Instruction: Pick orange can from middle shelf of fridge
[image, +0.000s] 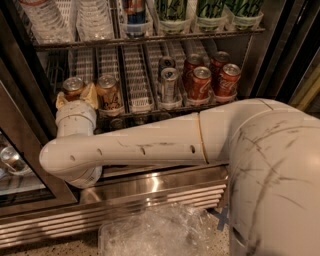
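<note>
The end effector (75, 98) is seen at the orange can (73, 85) on the middle shelf (137, 80) of the fridge (150, 192), though whether the can is gripped cannot be told.

Reaches leftward across the middle of the view with one thick white arm (150, 145), scuffed and grey-streaked at the bulky shoulder housing (275, 175) in the lower right. Bends sharply at a rounded elbow (65, 157) on the left and turns upward through a short cylindrical wrist (75, 120). Ends in the tan gripper (75, 98), pointing up and away in the upper left, directly above the elbow.
</note>
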